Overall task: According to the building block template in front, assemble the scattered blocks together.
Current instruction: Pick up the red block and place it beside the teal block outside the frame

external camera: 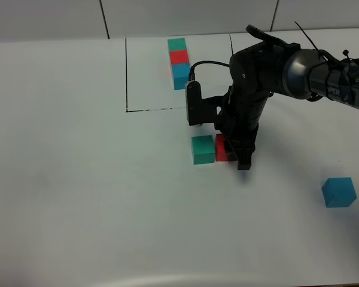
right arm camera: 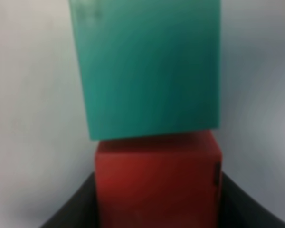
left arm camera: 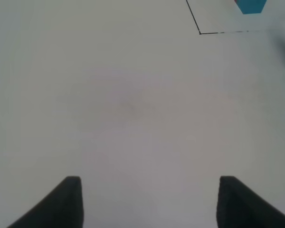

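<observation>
The building block template (external camera: 179, 60), a green, red and blue row, lies at the back inside a thin black drawn frame. The teal-green block (external camera: 203, 149) rests mid-table with the red block (external camera: 221, 147) touching its right side. My right gripper (external camera: 233, 156) is shut on the red block. The right wrist view shows the red block (right arm camera: 156, 183) between the dark fingers (right arm camera: 71, 211), pressed against the green block (right arm camera: 149, 66). The blue block (external camera: 338, 192) sits alone at the right. My left gripper (left arm camera: 149, 204) stands open over bare table, holding nothing.
The black drawn line (external camera: 126, 78) marks off the template area at the back, and its corner (left arm camera: 199, 32) shows in the left wrist view. The white table (external camera: 78, 197) stretches wide to the left and front. The right arm reaches in from the right edge.
</observation>
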### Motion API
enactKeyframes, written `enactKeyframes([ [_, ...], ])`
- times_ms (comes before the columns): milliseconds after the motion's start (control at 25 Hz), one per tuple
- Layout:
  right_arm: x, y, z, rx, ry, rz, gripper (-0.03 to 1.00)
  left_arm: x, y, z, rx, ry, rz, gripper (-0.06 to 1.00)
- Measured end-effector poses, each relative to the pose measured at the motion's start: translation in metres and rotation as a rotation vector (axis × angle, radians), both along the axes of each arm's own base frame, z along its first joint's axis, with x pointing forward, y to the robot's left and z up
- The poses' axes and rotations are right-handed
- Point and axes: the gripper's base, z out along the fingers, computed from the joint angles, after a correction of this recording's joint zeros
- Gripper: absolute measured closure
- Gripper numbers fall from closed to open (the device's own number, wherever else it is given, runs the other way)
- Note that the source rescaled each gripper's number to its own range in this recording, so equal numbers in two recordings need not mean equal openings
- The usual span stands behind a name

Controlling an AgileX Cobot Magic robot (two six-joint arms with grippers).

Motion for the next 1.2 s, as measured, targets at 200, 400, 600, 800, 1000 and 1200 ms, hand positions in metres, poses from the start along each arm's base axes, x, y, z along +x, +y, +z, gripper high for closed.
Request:
enactKeyframes([
  [200, -0.0006, 0.0025, -0.0012, 0.008, -0.002, 0.001, 0.95, 0.0000, 0.0000, 0.0000, 0.000, 0.000, 0.000, 0.64],
  [400, 0.0003, 0.0037, -0.0042, 0.009, 0.010, -0.003, 0.95, 0.0000, 0.0000, 0.0000, 0.000, 0.000, 0.000, 0.64],
  [600, 0.0005, 0.0040, -0.0047, 0.010, 0.010, -0.004, 0.95, 0.0000, 0.0000, 0.0000, 0.000, 0.000, 0.000, 0.64],
  [800, 0.0005, 0.0040, -0.0046, 0.018, 0.015, -0.012, 0.95, 0.0000, 0.0000, 0.0000, 0.000, 0.000, 0.000, 0.64],
  [1000, 0.0006, 0.0041, -0.0050, 0.023, 0.019, -0.017, 0.95, 0.0000, 0.0000, 0.0000, 0.000, 0.000, 0.000, 0.64],
  [1200, 0.0011, 0.0062, -0.0077, 0.051, 0.021, -0.065, 0.81, 0.0000, 0.0000, 0.0000, 0.000, 0.000, 0.000, 0.64],
])
